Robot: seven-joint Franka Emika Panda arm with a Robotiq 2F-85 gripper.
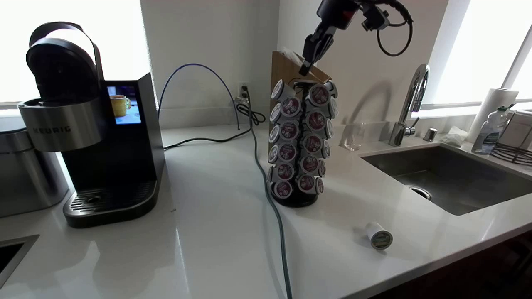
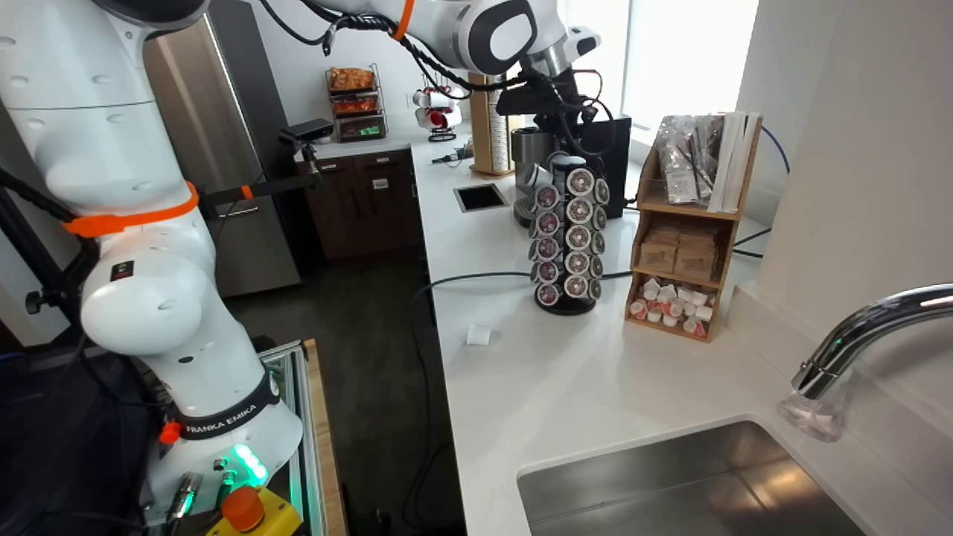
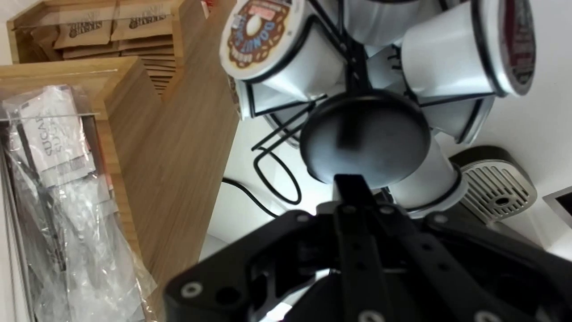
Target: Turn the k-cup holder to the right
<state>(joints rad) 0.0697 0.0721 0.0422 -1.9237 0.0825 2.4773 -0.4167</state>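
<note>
Approach phase of a turning task: the end effector (image 3: 353, 184) is poised over the k-cup holder (image 1: 299, 162), and the step in hand is judged to be positioning ahead of a push; how far the holder is already turned is not evident. The fingertips (image 1: 305, 68) are drawn together, with nothing visible between them. The next move probably calls for lowering these tips beside an upper pod (image 1: 320, 95), off the central axis, then sweeping sideways so that the holder spins to the right. Pressing straight down on the axis would likely yield little rotation, and too firm a push might tip the holder.

Relative position: the holder stands upright on the worktop (image 1: 216, 216), below the end effector. In an exterior view a narrow gap separates the fingertips from the top cap (image 3: 389, 143); in the wrist view the tips overlap the edge of the cap, without evident contact. A wooden organizer (image 3: 178, 147) stands near the holder and may limit room for a sweep on that side, while the coffee machine (image 1: 151, 120) stands well apart
</note>
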